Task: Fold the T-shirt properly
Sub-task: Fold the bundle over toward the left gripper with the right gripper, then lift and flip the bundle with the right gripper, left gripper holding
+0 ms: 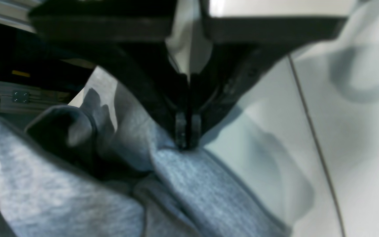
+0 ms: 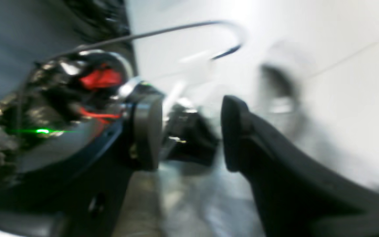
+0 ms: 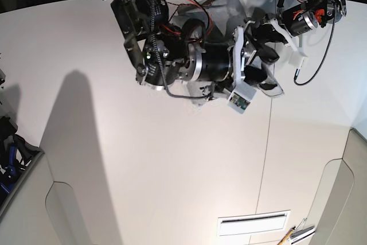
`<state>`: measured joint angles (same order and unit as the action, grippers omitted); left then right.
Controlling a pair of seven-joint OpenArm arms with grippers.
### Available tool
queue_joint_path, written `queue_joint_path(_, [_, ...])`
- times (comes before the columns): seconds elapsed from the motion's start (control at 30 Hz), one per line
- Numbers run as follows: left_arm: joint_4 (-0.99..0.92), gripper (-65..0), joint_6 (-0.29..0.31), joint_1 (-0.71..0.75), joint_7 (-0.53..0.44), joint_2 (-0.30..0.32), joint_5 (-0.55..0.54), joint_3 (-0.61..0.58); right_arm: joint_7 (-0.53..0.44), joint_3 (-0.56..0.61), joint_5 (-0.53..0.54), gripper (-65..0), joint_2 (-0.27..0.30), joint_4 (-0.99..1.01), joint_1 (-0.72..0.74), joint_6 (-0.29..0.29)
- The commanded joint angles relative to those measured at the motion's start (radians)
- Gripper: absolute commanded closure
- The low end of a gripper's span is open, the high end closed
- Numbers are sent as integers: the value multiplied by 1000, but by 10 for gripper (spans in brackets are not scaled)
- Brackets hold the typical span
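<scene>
In the left wrist view the heather-grey T-shirt (image 1: 61, 191) lies bunched in the lower left, with a hemmed edge running up to my left gripper (image 1: 186, 144). That gripper is shut on a fold of the fabric, well above the white table. My right gripper (image 2: 191, 135) fills the blurred right wrist view, its two dark fingers (image 2: 235, 131) standing well apart with nothing between them. In the base view both arms crowd the far end of the table, the right arm (image 3: 195, 64) in front of the left arm (image 3: 309, 15), and they hide most of the shirt.
The white table (image 3: 172, 159) has a seam (image 3: 264, 159) running front to back, also seen as a thin seam line (image 1: 308, 115). A vent slot (image 3: 252, 222) and small tools (image 3: 295, 234) sit at the near edge. A dark bin (image 3: 11, 159) stands at the left.
</scene>
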<state>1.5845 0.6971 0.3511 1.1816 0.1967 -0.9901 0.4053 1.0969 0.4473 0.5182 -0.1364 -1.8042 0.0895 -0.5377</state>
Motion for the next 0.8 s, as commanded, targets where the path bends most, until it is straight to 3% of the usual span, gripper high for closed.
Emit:
queue_joint_path(0.0, [4, 0, -4, 3, 23, 6, 7, 1, -14, -14, -14, -211, -16, -48, 24, 16])
queue_joint_path(0.1, [4, 0, -4, 3, 23, 6, 7, 1, -7, -75, -148, -6, -14, -133, 26, 82])
queue_joint_path(0.37, [4, 0, -4, 3, 23, 6, 7, 1, 0, -208, -426, 0, 39, -119, 15, 240])
queue_joint_path(0.77, [4, 0, -4, 3, 23, 6, 6, 1, 3, -130, -399, 0, 61, -92, -45, 247])
